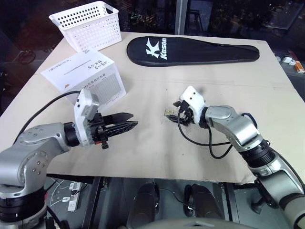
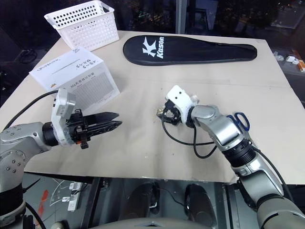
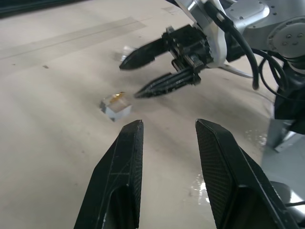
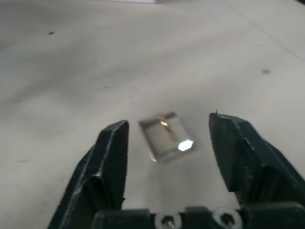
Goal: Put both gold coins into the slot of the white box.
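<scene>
— Fingers? Head view first.
— Right gripper (image 1: 175,110) spread, low over the worktop (image 1: 157,148) beside a small clear block (image 1: 168,113); left gripper (image 1: 125,122) parted. White box (image 1: 88,76) far-left, its slot (image 1: 78,65) running crosswise.
— Wrist views?
— Clear block (image 4: 167,136), gold glint inside, lying flat between the right fingers (image 4: 107,157), untouched.

Arms: rounded silver-grey metal shells with black joint bands.
Wrists: white angular housings behind each gripper.
Left gripper (image 1: 127,123): two long, tapered black fingers (image 3: 119,176) with ribbed sides.
Right gripper (image 4: 167,143): two black fingers on a black base with two small screws.
Cables: black, one looping beside each forearm.
</scene>
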Available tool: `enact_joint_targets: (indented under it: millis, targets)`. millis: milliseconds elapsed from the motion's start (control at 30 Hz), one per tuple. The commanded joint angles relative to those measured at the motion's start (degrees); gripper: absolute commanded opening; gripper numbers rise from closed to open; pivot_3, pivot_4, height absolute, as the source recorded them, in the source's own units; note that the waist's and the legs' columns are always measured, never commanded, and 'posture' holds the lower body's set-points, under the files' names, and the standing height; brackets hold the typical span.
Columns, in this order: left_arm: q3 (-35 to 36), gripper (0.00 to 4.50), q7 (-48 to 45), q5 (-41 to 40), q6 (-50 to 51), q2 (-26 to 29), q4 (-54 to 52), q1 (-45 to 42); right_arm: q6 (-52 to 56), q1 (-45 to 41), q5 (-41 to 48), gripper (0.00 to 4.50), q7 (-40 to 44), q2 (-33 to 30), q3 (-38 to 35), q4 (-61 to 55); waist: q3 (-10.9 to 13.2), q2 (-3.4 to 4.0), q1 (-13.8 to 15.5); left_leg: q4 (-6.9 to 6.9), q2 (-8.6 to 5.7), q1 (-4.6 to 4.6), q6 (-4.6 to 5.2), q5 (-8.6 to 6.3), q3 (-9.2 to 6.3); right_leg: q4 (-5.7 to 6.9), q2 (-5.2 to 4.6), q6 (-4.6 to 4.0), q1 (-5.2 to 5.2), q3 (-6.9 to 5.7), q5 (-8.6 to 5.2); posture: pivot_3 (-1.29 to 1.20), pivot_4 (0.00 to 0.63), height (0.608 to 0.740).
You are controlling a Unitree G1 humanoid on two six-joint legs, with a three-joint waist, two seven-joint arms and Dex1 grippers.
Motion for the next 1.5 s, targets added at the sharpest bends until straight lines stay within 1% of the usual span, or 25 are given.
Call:
enact_joint_targets:
  millis: [33, 167, 267, 300, 333, 700, 800, 833, 867, 1133, 1200, 1267, 1367, 1433, 1500]
  targets:
    - [0.8, 1.72, 1.8, -2.0, -1.8, 0.8, -2.9, 0.1, -1.5, -1.7, -1.9, 3.11, 1.3, 0.8, -1.0, 0.5, 0.0, 0.00, 0.0, 0.00, 0.00, 0.00, -0.01, 0.00, 0.00, 0.00, 0.00, 0.00, 0.00, 0.00, 0.00, 0.00, 0.150, 0.740]
    - [0.1, 1.72, 3.6, -2.9, -2.3, 1.1, -3.5, 0.2, -2.3, -2.2, -3.6, 3.11, 2.1, 2.1, -1.3, 2.7, 0.0, 0.01, -0.1, -0.02, 0.00, 0.01, -0.01, 0.00, -0.01, 0.00, 0.01, 0.00, 0.00, -0.01, 0.00, 0.00, 0.150, 0.740]
    - [-0.3, 1.72, 4.7, -3.4, -2.7, 1.4, -3.7, 0.1, -2.7, -2.7, -4.7, 2.40, 2.6, 3.0, -1.7, 4.6, 0.0, 0.01, -0.1, -0.02, 0.00, 0.01, -0.01, 0.00, -0.01, 0.01, 0.03, 0.00, -0.01, -0.01, 0.00, 0.00, 0.150, 0.740]
    - [-0.4, 1.72, 5.1, -3.6, -2.7, 1.5, -3.8, 0.0, -2.9, -2.9, -5.1, 2.05, 2.8, 3.1, -1.7, 5.0, 0.0, 0.02, -0.1, -0.03, 0.00, 0.01, -0.01, 0.00, -0.01, 0.01, 0.03, 0.00, -0.01, -0.01, 0.00, 0.00, 0.150, 0.740]
    - [-0.5, 1.72, 5.4, -3.9, -2.7, 1.6, -3.9, 0.0, -3.0, -3.0, -5.5, 1.56, 3.0, 3.3, -1.7, 5.4, 0.0, 0.02, -0.1, -0.03, 0.00, 0.01, -0.01, 0.00, -0.01, 0.00, 0.03, 0.00, -0.01, -0.01, 0.00, 0.00, 0.150, 0.740]
    - [-1.2, 1.72, 8.2, -5.6, -3.5, 2.4, -4.3, 0.1, -4.0, -3.3, -7.9, 1.56, 4.3, 4.9, -2.4, 7.6, 0.0, 0.02, -0.1, -0.06, 0.00, 0.01, -0.05, 0.02, -0.01, -0.01, 0.03, -0.01, -0.02, -0.01, 0.00, 0.00, 0.150, 0.740]
    - [-1.5, 1.72, 8.6, -5.8, -3.8, 2.5, -4.1, 0.2, -4.2, -3.3, -8.3, 0.68, 4.7, 5.0, -2.7, 7.9, 0.0, 0.02, -0.1, -0.07, 0.00, 0.00, -0.05, 0.02, 0.00, -0.02, 0.03, -0.01, -0.02, -0.01, 0.00, 0.00, 0.150, 0.740]
    - [-1.6, 1.72, 8.7, -5.8, -3.9, 2.6, -4.0, 0.2, -4.2, -3.3, -8.4, 0.22, 4.8, 5.1, -2.7, 8.0, 0.0, 0.02, -0.1, -0.07, 0.00, 0.00, -0.05, 0.02, 0.00, -0.02, 0.03, -0.01, -0.02, -0.01, 0.00, 0.00, 0.150, 0.740]
    - [-1.6, 1.72, 8.8, -5.9, -4.0, 2.6, -3.8, 0.2, -4.2, -3.3, -8.4, 0.09, 5.0, 5.2, -2.8, 8.0, 0.0, 0.02, -0.1, -0.07, 0.00, 0.00, -0.05, 0.02, 0.00, -0.02, 0.03, -0.01, -0.02, -0.01, -0.01, 0.00, 0.150, 0.740]
    - [-1.8, 1.72, 9.9, -8.0, -3.4, 2.2, -2.5, -0.5, -3.2, -3.0, -7.7, 0.09, 6.2, 4.8, -3.8, 5.8, 0.0, 0.03, -0.1, -0.08, 0.00, 0.00, -0.05, 0.02, 0.00, -0.02, 0.02, -0.01, -0.03, -0.01, -0.01, 0.00, 0.150, 0.740]
    - [-1.6, 1.72, 10.7, -10.2, -1.9, 1.9, -1.1, -1.5, -1.2, -2.9, -4.4, 0.09, 6.9, 4.8, -7.4, 2.8, 0.0, 0.06, 0.0, -0.08, 0.00, 0.00, -0.05, 0.02, 0.00, -0.02, 0.02, -0.01, -0.03, -0.01, -0.01, 0.00, 0.150, 0.740]
    - [-2.1, 1.72, 10.6, -11.6, -1.4, 2.1, 0.5, -2.7, 2.3, -2.4, 2.2, 0.09, 9.5, 4.6, -12.3, -2.2, 0.0, 0.06, 0.0, -0.08, 0.00, -0.01, -0.05, 0.02, -0.01, -0.02, 0.01, 0.00, -0.03, -0.02, 0.00, 0.00, 0.150, 0.740]
    - [-3.1, 1.72, 10.6, -13.3, -0.8, 2.1, 2.3, -5.1, 6.8, -1.9, 9.8, 0.09, 12.3, 4.4, -17.0, -7.8, 0.0, 0.05, 0.0, -0.09, 0.00, -0.02, 0.01, -0.01, -0.02, -0.03, 0.01, 0.00, -0.02, -0.04, 0.00, 0.00, 0.150, 0.740]
    - [-3.4, 1.72, 11.2, -17.3, 1.6, 1.3, 4.1, -8.1, 10.5, -2.1, 15.4, 0.09, 13.2, 4.4, -19.9, -11.7, 0.0, 0.06, 0.1, -0.10, 0.00, -0.01, 0.04, -0.04, -0.02, -0.04, 0.02, 0.00, -0.01, -0.03, 0.00, 0.00, 0.150, 0.740]
    - [-4.5, 1.21, 11.8, -19.4, 2.6, 0.5, 5.6, -11.3, 14.2, -2.5, 20.2, 0.00, 13.1, 4.5, -22.0, -14.8, 0.0, 0.05, 0.0, -0.10, 0.00, -0.01, 0.08, -0.06, -0.04, -0.03, 0.02, 0.00, -0.01, -0.06, 0.00, 0.00, 0.150, 0.740]
